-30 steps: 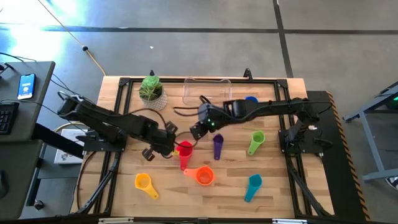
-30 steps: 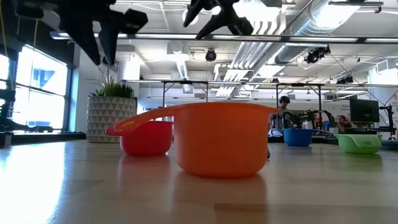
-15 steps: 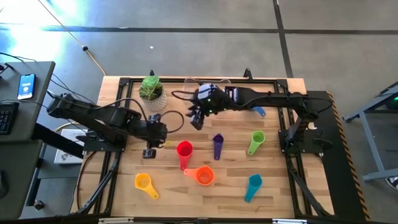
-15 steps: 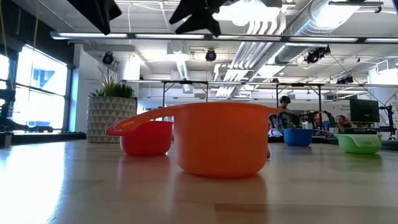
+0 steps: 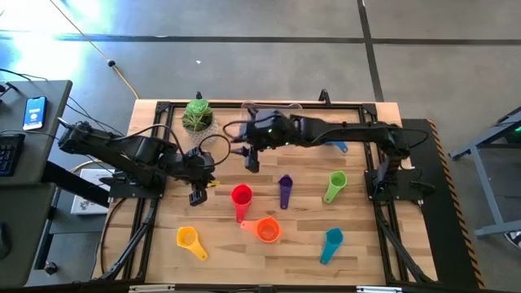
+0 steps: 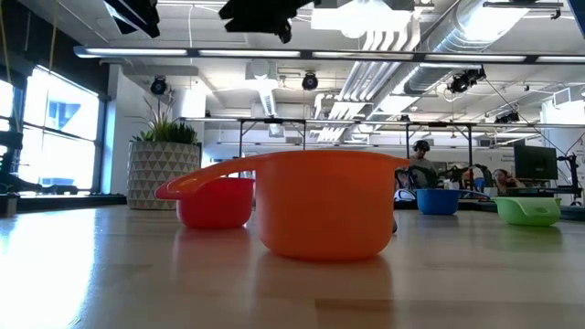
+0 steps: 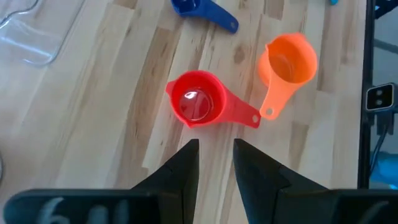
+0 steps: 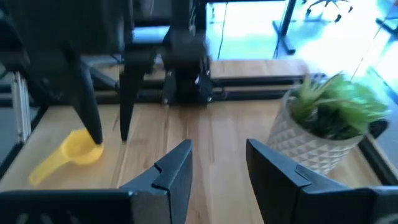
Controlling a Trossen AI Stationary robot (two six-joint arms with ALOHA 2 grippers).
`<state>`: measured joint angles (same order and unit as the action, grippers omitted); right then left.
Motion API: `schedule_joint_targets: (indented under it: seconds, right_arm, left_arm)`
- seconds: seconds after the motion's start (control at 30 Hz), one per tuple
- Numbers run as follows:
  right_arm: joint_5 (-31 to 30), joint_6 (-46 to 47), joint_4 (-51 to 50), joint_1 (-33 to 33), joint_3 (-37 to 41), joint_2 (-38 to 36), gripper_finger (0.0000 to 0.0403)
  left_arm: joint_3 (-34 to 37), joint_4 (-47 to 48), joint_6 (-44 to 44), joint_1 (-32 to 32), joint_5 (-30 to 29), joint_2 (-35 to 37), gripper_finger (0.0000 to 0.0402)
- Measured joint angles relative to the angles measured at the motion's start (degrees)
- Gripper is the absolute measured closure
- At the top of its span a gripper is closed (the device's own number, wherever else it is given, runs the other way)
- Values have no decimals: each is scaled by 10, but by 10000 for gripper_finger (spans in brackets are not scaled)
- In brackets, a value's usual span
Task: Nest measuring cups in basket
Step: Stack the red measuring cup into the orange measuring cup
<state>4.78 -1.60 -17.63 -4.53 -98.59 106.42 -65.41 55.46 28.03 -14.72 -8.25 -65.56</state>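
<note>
Nesting starts with the red plastic measuring cup (image 7: 200, 104), upright on the wooden surface (image 5: 220, 244) near the middle, its handle touching the orange plastic cup (image 7: 287, 61). The clear rectangular plastic basket (image 5: 286, 107) sits at the far edge. The left tool (image 7: 215, 152) hovers just left of the red cup, fingers parted and empty; descending squarely over the rim should help. The right tool (image 8: 217, 155), parted and empty, hangs near the basket.

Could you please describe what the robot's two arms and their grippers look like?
Both arms are dark, almost black, built of jointed segments with black cables looping beside them. The left gripper ends in two flat, tapered dark fingers. The right gripper has two similar angular dark fingers. A small green light glows on the right arm near its wrist.
</note>
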Motion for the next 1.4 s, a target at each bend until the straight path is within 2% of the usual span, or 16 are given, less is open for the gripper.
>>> schedule_joint_targets:
  seconds: [0.43, 0.73, 1.4]
  right_arm:
    - [4, -57, -5, 28, 0, 64, 252]
    - [56, -89, -18, 31, 0, 116, 242]
    - [62, -94, -33, 36, 1, 205, 243]
  left_arm:
    - [0, 2, 0, 0, 0, 9, 312]
    - [0, 3, 2, 0, 0, 9, 312]
    - [0, 0, 11, 0, -15, 10, 312]
